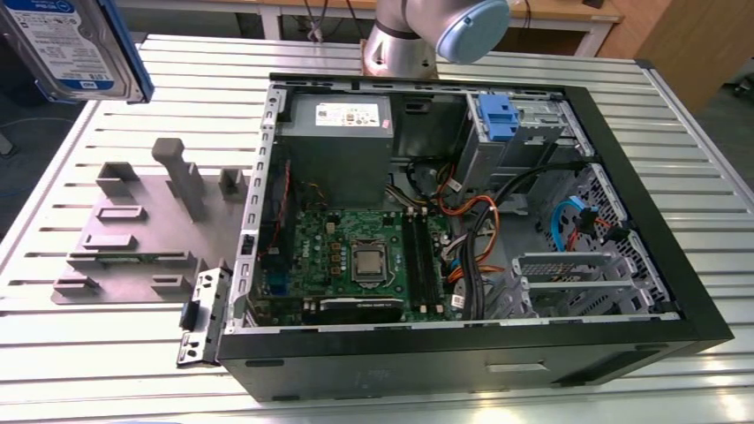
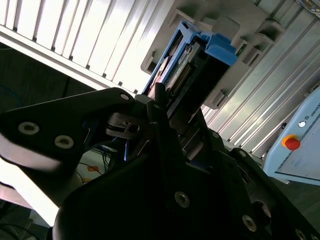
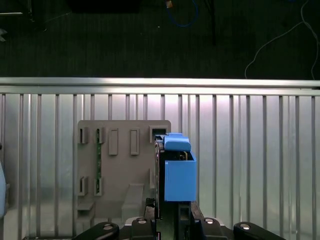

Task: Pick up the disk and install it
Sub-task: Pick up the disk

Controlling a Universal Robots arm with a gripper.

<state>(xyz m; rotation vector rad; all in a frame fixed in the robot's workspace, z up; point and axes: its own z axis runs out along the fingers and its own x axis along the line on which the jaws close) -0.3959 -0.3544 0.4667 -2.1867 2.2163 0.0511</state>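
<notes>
I see the slatted metal surface [image 1: 707,132] carrying the open computer case [image 1: 637,336], with a grey fixture plate [image 1: 130,238] at its nine o'clock in the exterior view. The disk [image 1: 83,44] sits lifted off the surface at the case's ten o'clock, and the end effector [image 3: 172,219] pinches it edge-on.

Robotics lab: slatted metal workbench [image 1: 118,353], opened computer case [image 1: 471,343], robot arm [image 1: 401,44].

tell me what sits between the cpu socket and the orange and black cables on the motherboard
The row of long memory slots, seen in the exterior view.
</notes>
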